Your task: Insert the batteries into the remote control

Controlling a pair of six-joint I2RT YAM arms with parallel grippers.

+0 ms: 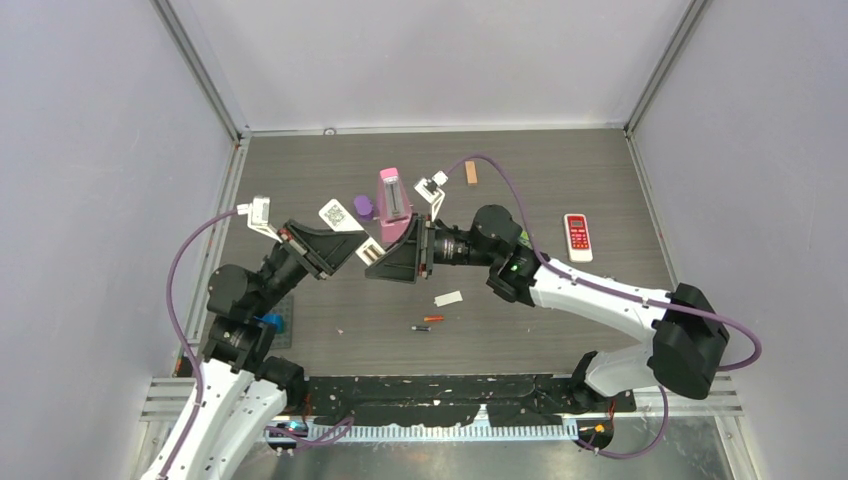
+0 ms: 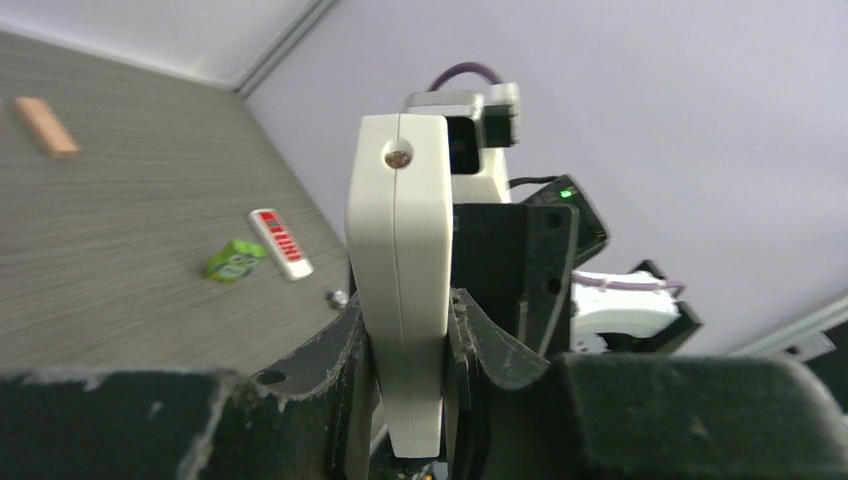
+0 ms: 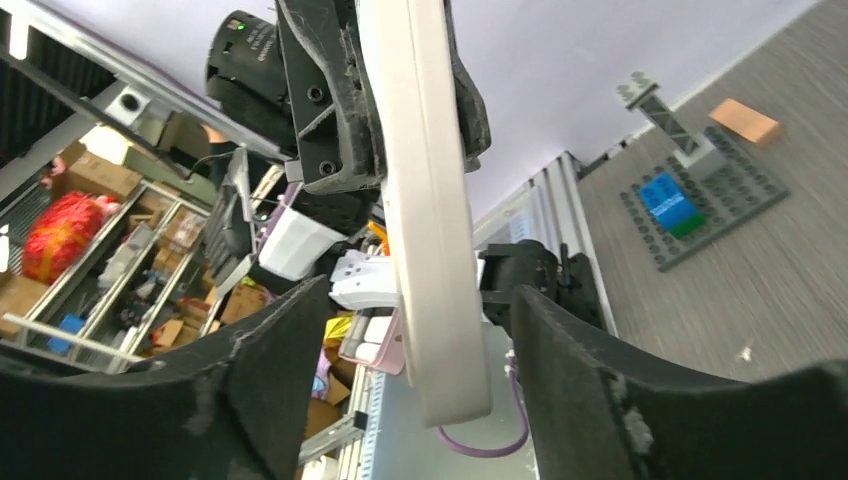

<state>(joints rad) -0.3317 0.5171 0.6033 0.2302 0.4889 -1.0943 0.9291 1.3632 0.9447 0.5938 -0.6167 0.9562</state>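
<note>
Your left gripper [image 2: 408,345] is clamping the white remote [image 1: 392,200] by its thin white edges, its fingers pressing tight on both sides. It is holding the remote up off the table [image 1: 520,330], with the white back showing to the overhead camera.

Your right gripper [image 3: 415,330] is standing spread around the same remote from the opposite side. A sliver of gap is showing between each finger and the remote's edge, so it is not gripping anything.

The batteries are not in the remote. A red-orange battery [image 1: 433,319] and a dark battery [image 1: 420,327] are lying side by side on the table, on the remote's near side toward the arm bases and well apart from it. A small white flat piece [image 1: 449,298] is lying between them and the remote.

To the remote's right, a red-and-white remote [image 1: 578,237] is lying flat, with a green thing [image 2: 236,260] just beside it. A wooden block [image 1: 471,173] is sitting beyond the held remote to the right, and a purple thing [image 1: 364,207] is showing just beyond the held remote. A blue brick [image 1: 272,322] is sitting far off to its near left.

Both gripper bodies are crowding the remote's lower end.
</note>
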